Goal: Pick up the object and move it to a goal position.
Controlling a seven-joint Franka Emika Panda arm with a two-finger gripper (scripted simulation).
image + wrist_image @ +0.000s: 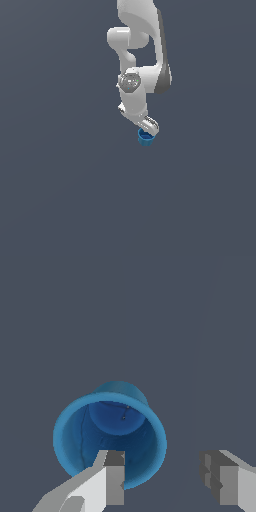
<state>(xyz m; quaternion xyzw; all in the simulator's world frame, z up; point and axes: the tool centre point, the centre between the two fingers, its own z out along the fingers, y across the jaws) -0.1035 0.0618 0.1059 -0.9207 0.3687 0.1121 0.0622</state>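
We record the white arm hanging down from the upper middle of the exterior view over a plain dark grey-blue surface, with the gripper at its lower end directly above the blue cup. In that view the cup sits just below the fingertips, close enough that we cannot tell whether they touch it; the upper part of the cup is overlapped by the gripper, and only its lower body shows clearly. We see nothing else on the surface. In the wrist view we look down into the cup's open mouth: the bright blue rim forms a wide ring, the inner wall is darker, and the narrower base shows deep inside, so the cup stands upright with its opening facing the camera. The gripper is spread wide, with a clear gap between its two fingers. One finger overlaps the rim of the cup and appears to sit over, or just inside, the opening; the other finger lies outside the cup, apart from its wall, with bare surface between them. We note that one section of the cup's wall therefore lies between the two fingers, nearer the first. Nothing is pinched: the fingers are not closed on the wall.
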